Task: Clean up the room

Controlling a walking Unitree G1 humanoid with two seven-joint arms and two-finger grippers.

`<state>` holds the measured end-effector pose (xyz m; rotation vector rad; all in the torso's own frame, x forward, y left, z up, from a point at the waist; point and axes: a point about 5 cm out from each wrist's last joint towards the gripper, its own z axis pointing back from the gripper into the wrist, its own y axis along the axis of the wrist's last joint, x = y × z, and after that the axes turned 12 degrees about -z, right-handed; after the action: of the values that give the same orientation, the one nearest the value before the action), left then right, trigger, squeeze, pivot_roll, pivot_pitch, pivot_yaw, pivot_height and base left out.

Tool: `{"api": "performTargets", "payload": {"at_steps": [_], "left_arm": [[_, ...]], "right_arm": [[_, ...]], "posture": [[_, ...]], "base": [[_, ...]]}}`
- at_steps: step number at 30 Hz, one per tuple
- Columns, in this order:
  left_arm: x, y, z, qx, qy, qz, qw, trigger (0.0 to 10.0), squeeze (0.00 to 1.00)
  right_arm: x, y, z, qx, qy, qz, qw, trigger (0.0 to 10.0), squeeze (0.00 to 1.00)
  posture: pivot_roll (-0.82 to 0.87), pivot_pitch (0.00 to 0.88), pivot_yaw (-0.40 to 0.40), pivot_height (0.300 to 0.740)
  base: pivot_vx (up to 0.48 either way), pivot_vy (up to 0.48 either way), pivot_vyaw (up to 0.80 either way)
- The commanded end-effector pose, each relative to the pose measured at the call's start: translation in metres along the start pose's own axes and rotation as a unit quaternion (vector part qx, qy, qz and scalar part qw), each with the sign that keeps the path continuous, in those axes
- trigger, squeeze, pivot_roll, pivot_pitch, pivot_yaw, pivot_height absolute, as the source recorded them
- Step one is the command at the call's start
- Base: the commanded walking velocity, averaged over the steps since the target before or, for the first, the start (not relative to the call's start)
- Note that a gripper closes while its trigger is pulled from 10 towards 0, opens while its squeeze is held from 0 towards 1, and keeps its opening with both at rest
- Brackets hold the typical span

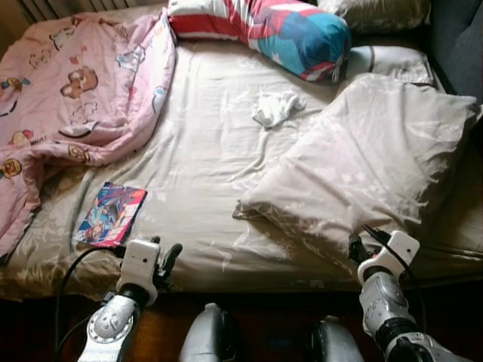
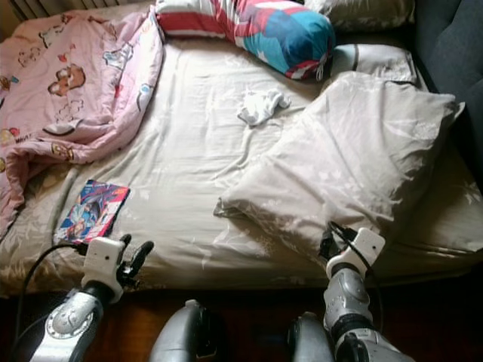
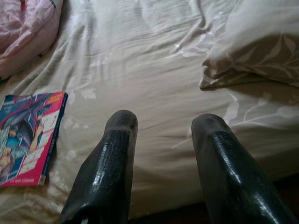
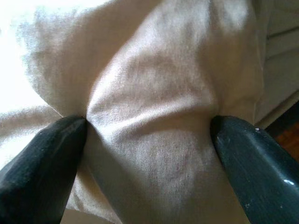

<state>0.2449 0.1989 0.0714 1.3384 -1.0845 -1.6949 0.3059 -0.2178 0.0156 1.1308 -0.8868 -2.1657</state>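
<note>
From the head camera I see a bed (image 1: 204, 173) covered in a beige leaf-print sheet, and my two arms reach up to its near edge. My right tool (image 4: 148, 128) is at the near corner of the large beige pillow (image 1: 377, 166), which lies on the bed's right side; in the right wrist view its two fingers (image 4: 39, 163) stand spread with a bulge of the pillow's fabric between them, each tip pressing into the cloth, so I read it as open around the pillow's corner, not clamped. My left tool (image 3: 163, 126) hovers at the bed's front edge with its fingers (image 3: 110, 163) parted and nothing between them. Just beside it, to its left, a colourful comic book (image 1: 110, 215) lies flat on the sheet. A pink cartoon-print blanket (image 1: 72, 90) is bunched over the far left of the bed. A crumpled white cloth (image 1: 275, 108) sits mid-bed, near a red, white and blue bolster (image 1: 279, 30) at the head.
</note>
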Motion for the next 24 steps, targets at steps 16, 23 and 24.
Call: {"api": "performTargets", "payload": {"at_steps": [16, 23, 24], "left_arm": [[-0.005, -0.001, 0.022, -0.038, 0.005, -0.01, 0.999, 10.0, 0.0], [-0.006, 0.003, 0.021, -0.036, 0.003, -0.015, 0.999, 10.0, 0.0], [-0.006, 0.003, 0.021, -0.036, 0.003, -0.015, 0.999, 10.0, 0.0]], "right_arm": [[0.019, -0.039, 0.013, -0.081, -0.04, -0.01, 0.996, 0.0, 0.0], [0.013, -0.044, 0.014, -0.091, -0.034, -0.004, 0.995, 0.0, 0.0], [0.013, -0.044, 0.014, -0.091, -0.034, -0.004, 0.995, 0.0, 0.0]], "posture": [[0.15, 0.354, 0.129, 0.662], [0.17, 0.36, 0.133, 0.662], [0.17, 0.36, 0.133, 0.662]], "base": [[0.0, 0.0, 0.0], [0.0, 0.0, 0.0], [0.0, 0.0, 0.0]]}}
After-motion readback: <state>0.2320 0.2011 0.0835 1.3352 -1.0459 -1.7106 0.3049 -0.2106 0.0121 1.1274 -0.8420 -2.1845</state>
